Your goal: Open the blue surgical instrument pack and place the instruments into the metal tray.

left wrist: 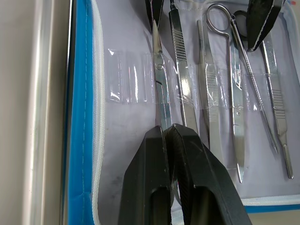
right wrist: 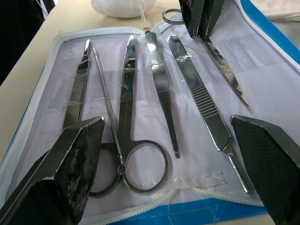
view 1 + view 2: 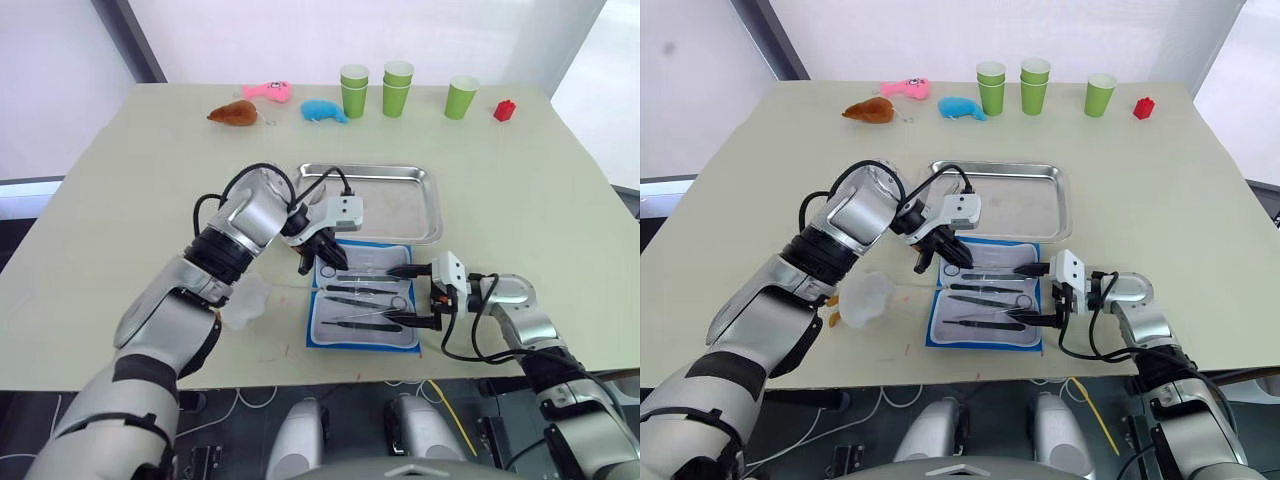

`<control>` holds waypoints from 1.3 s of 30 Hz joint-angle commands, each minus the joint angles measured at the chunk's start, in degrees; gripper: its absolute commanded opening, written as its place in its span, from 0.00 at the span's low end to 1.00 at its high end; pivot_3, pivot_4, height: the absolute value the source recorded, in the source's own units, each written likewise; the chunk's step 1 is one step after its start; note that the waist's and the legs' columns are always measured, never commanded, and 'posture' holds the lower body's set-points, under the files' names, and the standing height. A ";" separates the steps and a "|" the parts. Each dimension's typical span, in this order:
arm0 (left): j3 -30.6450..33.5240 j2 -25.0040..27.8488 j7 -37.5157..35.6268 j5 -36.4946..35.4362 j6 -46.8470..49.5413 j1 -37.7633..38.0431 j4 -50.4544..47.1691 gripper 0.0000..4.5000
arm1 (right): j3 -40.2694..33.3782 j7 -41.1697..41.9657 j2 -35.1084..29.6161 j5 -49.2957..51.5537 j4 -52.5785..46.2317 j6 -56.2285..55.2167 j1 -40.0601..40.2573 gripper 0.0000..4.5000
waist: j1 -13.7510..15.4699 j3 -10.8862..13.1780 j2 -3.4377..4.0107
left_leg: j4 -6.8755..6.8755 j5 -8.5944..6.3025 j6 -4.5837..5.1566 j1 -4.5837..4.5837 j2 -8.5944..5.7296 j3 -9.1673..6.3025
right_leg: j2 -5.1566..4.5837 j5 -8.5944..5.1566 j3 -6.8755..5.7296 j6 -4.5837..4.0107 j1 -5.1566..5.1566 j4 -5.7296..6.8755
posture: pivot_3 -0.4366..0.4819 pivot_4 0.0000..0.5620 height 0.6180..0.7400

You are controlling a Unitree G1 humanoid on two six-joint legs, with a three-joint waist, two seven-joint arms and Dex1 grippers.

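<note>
Here the left hand [image 1: 169, 136] is pinched shut on one of the instruments [image 1: 157, 79], its long axis running side to side; the open pack [image 3: 362, 343] lies below, tray [image 3: 428, 205] just beyond. The right hand [image 2: 171, 154] gapes wide.

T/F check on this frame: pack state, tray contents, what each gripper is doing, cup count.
1. The blue surgical instrument pack lies open on the table. True.
2. The metal tray already holds instruments. False: it holds none; the instruments lie in the pack.
3. The left gripper is shut on the instrument nearest the tray. True.
4. The right gripper is shut on scissors. False: its jaws stand wide apart over the pack.
5. Two green cups stand at the far edge. False: three stacks stand there.
</note>
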 commanded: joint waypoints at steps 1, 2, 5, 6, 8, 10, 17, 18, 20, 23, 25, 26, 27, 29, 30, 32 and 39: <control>0.17 1.01 -2.69 -3.09 0.69 -2.79 -3.36 0.00 | 4.68 -0.40 0.22 -4.72 5.05 2.31 2.13 1.00 | -0.06 0.00 0.00 | -0.01 0.00 0.00 0.02 0.01 0.00 | 0.01 0.00 0.03 0.00 0.00 0.00 | 0.48 0.27 1.00; -0.13 1.32 -2.69 -3.39 0.82 -2.87 -3.46 0.00 | 4.81 -0.50 0.14 -4.89 4.98 2.54 2.14 1.00 | -0.08 0.00 0.00 | -0.02 0.00 0.00 0.03 0.01 0.00 | 0.02 0.00 0.06 0.00 -0.01 0.00 | 0.48 0.27 1.00; -0.58 1.86 -2.69 -3.89 1.05 -3.12 -3.54 0.00 | 4.99 -0.72 -0.01 -5.20 4.87 2.94 2.16 1.00 | -0.09 0.00 0.00 | -0.04 0.00 0.00 0.06 0.03 0.00 | 0.04 -0.01 0.10 -0.01 -0.01 0.01 | 0.48 0.27 1.00; -0.68 2.01 -2.69 -4.03 1.12 -3.15 -3.66 0.00 | 5.02 -0.75 -0.03 -5.25 4.79 2.98 2.20 1.00 | -0.10 0.00 0.00 | -0.04 0.00 0.00 0.07 0.03 0.00 | 0.05 -0.01 0.11 -0.01 -0.01 0.01 | 0.48 0.27 1.00; -1.13 2.58 -2.69 -4.60 1.32 -3.40 -3.91 0.00 | 5.12 -0.86 -0.06 -5.45 4.92 3.08 2.15 1.00 | -0.10 0.00 0.00 | -0.05 0.00 0.00 0.09 0.03 0.00 | 0.05 -0.01 0.15 -0.01 -0.01 0.01 | 0.48 0.27 1.00; -1.57 3.13 -2.69 -4.96 1.45 -3.67 -4.06 0.00 | 5.20 -1.00 0.01 -5.68 5.30 3.01 1.99 1.00 | -0.10 0.00 0.00 | -0.05 0.00 0.00 0.09 0.03 0.00 | 0.06 -0.01 0.16 -0.01 -0.01 0.01 | 0.48 0.27 1.00; -3.38 5.62 -2.69 -6.78 1.36 -4.58 -4.47 0.00 | 5.54 -1.61 0.32 -5.93 6.12 2.75 1.60 1.00 | -0.40 0.00 0.00 | -0.07 0.00 0.00 0.14 0.07 0.00 | 0.13 -0.01 0.25 -0.02 -0.02 0.03 | 0.48 0.27 1.00; -3.57 5.89 -2.69 -7.02 1.38 -4.70 -4.49 0.00 | 5.60 -1.68 0.35 -5.92 6.15 2.74 1.57 1.00 | -0.44 0.00 0.00 | -0.07 0.00 0.00 0.14 0.07 0.00 | 0.13 -0.01 0.25 -0.02 -0.02 0.03 | 0.48 0.27 1.00; -3.90 6.46 -2.69 -7.41 1.31 -4.91 -4.55 0.00 | 5.68 -1.81 0.44 -5.90 6.23 2.68 1.51 1.00 | -0.51 0.00 0.00 | -0.08 0.00 0.00 0.14 0.07 0.00 | 0.13 -0.02 0.25 -0.02 -0.02 0.03 | 0.48 0.27 1.00; -4.30 7.54 -2.69 -8.01 1.18 -4.87 -5.04 0.00 | 5.71 -1.86 0.51 -5.85 6.34 2.61 1.45 1.00 | -0.70 0.01 0.01 | -0.08 0.00 0.00 0.14 0.07 0.00 | 0.14 -0.02 0.25 -0.03 -0.03 0.04 | 0.48 0.27 1.00; -4.47 8.17 -2.69 -8.30 1.08 -4.70 -5.31 0.00 | 5.72 -1.87 0.55 -5.85 6.42 2.53 1.41 1.00 | -0.72 0.01 0.01 | -0.08 0.00 0.00 0.14 0.07 0.00 | 0.14 -0.03 0.25 -0.04 -0.03 0.04 | 0.48 0.27 1.00; -4.59 8.51 -2.69 -8.36 0.92 -4.58 -5.38 0.00 | 5.72 -1.88 0.58 -5.86 6.50 2.46 1.36 1.00 | -0.73 0.01 0.01 | -0.09 0.00 0.00 0.13 0.08 0.00 | 0.14 -0.03 0.25 -0.04 -0.03 0.04 | 0.48 0.27 1.00; -4.68 8.79 -2.69 -8.43 0.79 -4.48 -5.42 0.00 | 5.73 -1.89 0.60 -5.87 6.57 2.40 1.33 1.00 | -0.73 0.01 0.01 | -0.09 0.00 0.00 0.14 0.08 0.00 | 0.14 -0.03 0.25 -0.04 -0.03 0.04 | 0.48 0.27 1.00; -4.76 9.32 -2.69 -8.55 0.59 -4.26 -5.59 0.00 | 5.74 -1.92 0.68 -5.92 6.78 2.24 1.23 1.00 | -0.73 0.01 0.01 | -0.09 0.00 0.00 0.14 0.08 0.00 | 0.14 -0.03 0.24 -0.04 -0.03 0.04 | 0.48 0.27 1.00; -4.66 9.64 -2.69 -8.69 0.69 -4.12 -5.82 0.00 | 5.75 -1.96 0.74 -5.97 6.91 2.13 1.16 1.00 | -0.74 0.01 0.00 | -0.09 0.00 0.00 0.14 0.08 0.00 | 0.14 -0.03 0.24 -0.04 -0.03 0.04 | 0.48 0.27 1.00; -4.46 10.47 -2.69 -9.05 0.87 -3.83 -6.33 0.00 | 5.69 -2.04 0.84 -5.98 7.10 2.02 1.03 1.00 | -0.85 0.01 0.00 | -0.09 0.00 0.00 0.14 0.08 0.00 | 0.15 -0.03 0.25 -0.04 -0.03 0.04 | 0.48 0.27 1.00; -4.51 13.23 -2.69 -10.51 0.89 -2.99 -7.98 0.00 | 5.61 -2.13 1.06 -6.09 7.62 1.76 0.62 1.00 | -1.11 0.01 0.00 | -0.09 0.00 0.00 0.16 0.10 0.00 | 0.17 -0.03 0.26 -0.04 -0.03 0.06 | 0.48 0.27 1.00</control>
